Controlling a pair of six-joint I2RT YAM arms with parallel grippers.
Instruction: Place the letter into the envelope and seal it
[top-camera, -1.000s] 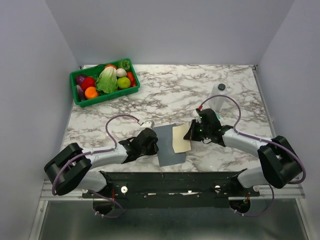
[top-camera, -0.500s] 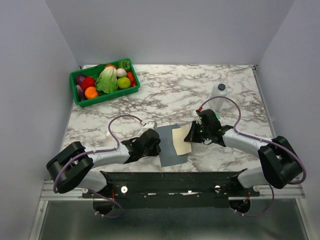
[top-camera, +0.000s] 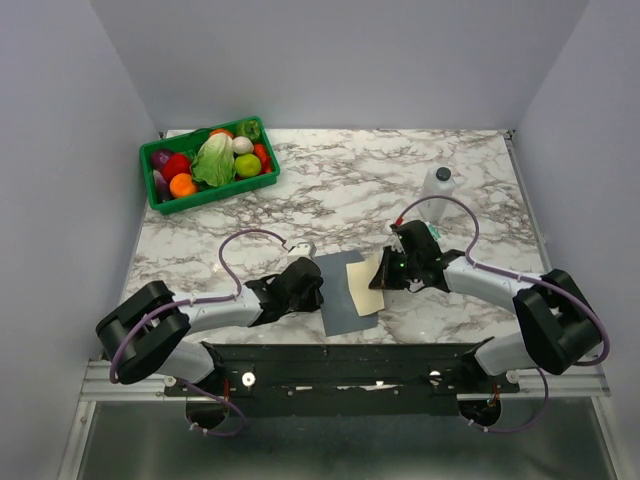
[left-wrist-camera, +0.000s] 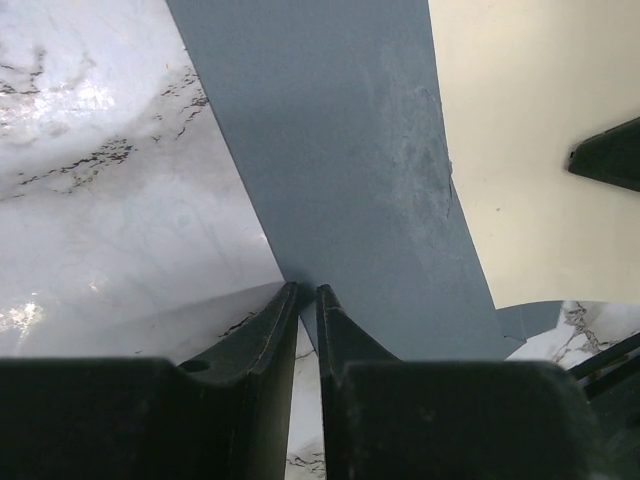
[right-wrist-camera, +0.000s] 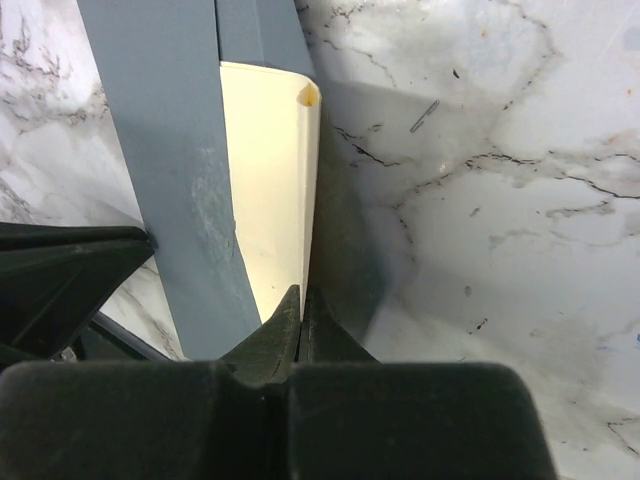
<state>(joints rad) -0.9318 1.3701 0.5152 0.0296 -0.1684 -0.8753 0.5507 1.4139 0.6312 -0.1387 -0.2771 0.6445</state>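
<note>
The slate-grey envelope (top-camera: 340, 302) lies flat near the table's front edge, between the two arms. The cream-tan letter (top-camera: 366, 284) lies on its right part, its left side tucked under a grey layer. My left gripper (top-camera: 316, 284) is shut on the envelope's left edge (left-wrist-camera: 340, 150), with the fingertips nearly together. My right gripper (top-camera: 384, 275) is shut on the letter's right edge, which curls up off the table (right-wrist-camera: 265, 180). The envelope also shows in the right wrist view (right-wrist-camera: 165, 150), and the letter in the left wrist view (left-wrist-camera: 520, 150).
A green basket (top-camera: 215, 196) of toy vegetables stands at the back left. A small white bottle (top-camera: 438, 186) with a dark cap stands at the back right. A black rail (top-camera: 340, 358) runs along the near edge. Grey walls close in both sides.
The envelope and my left gripper have shifted slightly right. My right gripper has turned a little, and the grey layer now covers more of the letter.
</note>
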